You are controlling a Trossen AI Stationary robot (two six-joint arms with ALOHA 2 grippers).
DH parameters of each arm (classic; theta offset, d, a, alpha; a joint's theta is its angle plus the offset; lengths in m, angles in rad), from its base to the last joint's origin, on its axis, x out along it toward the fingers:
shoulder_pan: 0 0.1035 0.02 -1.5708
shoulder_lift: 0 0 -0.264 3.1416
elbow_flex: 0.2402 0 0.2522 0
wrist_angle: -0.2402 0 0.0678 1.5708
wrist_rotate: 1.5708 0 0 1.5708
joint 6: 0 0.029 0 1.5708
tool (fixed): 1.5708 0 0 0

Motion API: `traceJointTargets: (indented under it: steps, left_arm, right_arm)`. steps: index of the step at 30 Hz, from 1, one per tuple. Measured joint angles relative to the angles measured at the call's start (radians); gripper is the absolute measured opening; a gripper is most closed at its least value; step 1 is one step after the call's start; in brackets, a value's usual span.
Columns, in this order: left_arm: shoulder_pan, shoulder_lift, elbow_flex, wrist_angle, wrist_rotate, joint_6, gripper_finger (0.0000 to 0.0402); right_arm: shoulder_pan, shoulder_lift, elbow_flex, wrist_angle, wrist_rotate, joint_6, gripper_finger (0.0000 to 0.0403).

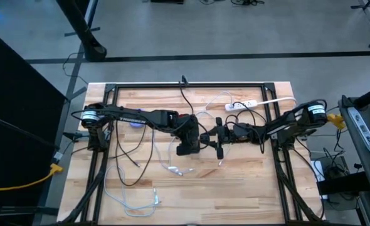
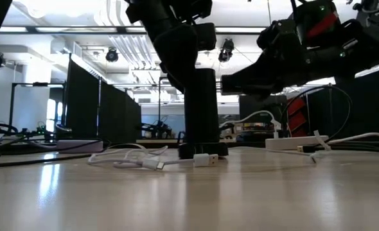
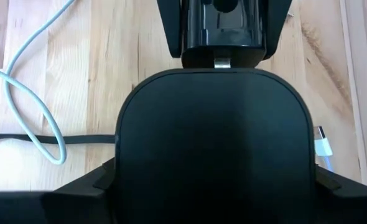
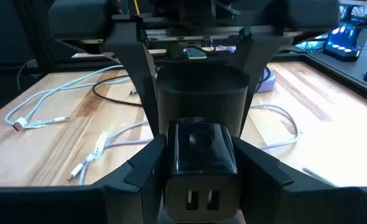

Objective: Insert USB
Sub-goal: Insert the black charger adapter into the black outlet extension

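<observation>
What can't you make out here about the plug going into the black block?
- Left wrist view: the black block fills the frame and hides its own socket; only the tip of the metal plug shows.
- Right wrist view: the adapter hides its plug.
- High view: the meeting point is too small to read.
- Low view: dark silhouettes hide it.

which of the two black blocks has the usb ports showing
The small charger in the right gripper: two ports side by side on its end face. The bigger block in the left gripper shows only a plain black surface.
</observation>
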State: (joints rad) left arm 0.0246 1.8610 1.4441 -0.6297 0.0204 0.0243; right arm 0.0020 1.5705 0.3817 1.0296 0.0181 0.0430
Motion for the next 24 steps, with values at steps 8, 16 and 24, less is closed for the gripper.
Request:
traceJointTargets:
  steps: [8, 16, 24]
  left_arm:
    - [0.000, -0.003, 0.000, -0.043, -0.002, 0.011, 0.0263]
    - [0.000, -0.003, 0.000, -0.041, -0.003, 0.000, 0.0263]
    - [0.000, -0.003, 0.002, -0.030, 0.004, -0.007, 0.0263]
  right_arm:
    - [-0.001, 0.049, 0.034, 0.060, -0.038, 0.023, 0.0145]
    - [-0.001, 0.041, 0.033, 0.046, -0.043, 0.038, 0.0145]
    - [-0.005, 0.004, 0.056, -0.007, -0.050, 0.033, 0.0145]
